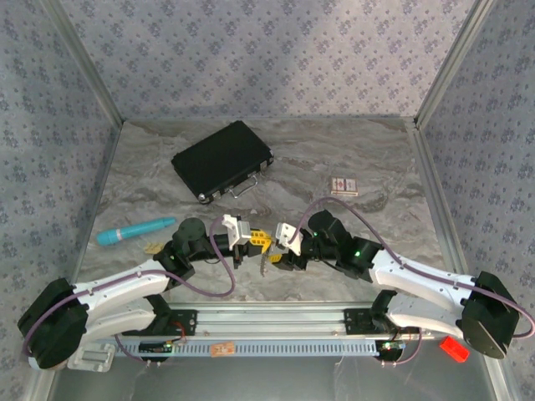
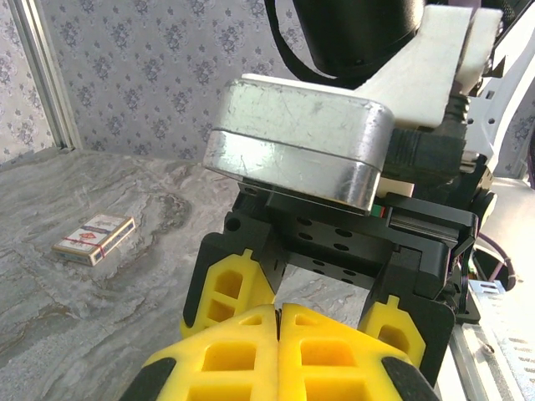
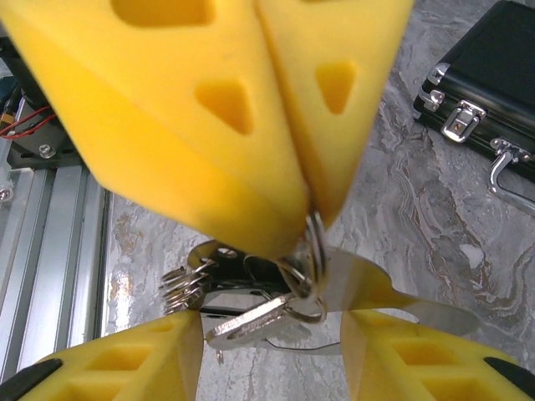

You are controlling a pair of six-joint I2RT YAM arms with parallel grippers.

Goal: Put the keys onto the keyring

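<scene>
Under L gripper point(image 3: 308, 205), silver keyring point(image 3: 318, 244), bunched keys point(image 3: 251, 322)

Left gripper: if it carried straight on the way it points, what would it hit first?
Probably the right gripper: it faces the left gripper head-on, fingers spread either side of its shut tips. Depth is unclear.
</scene>
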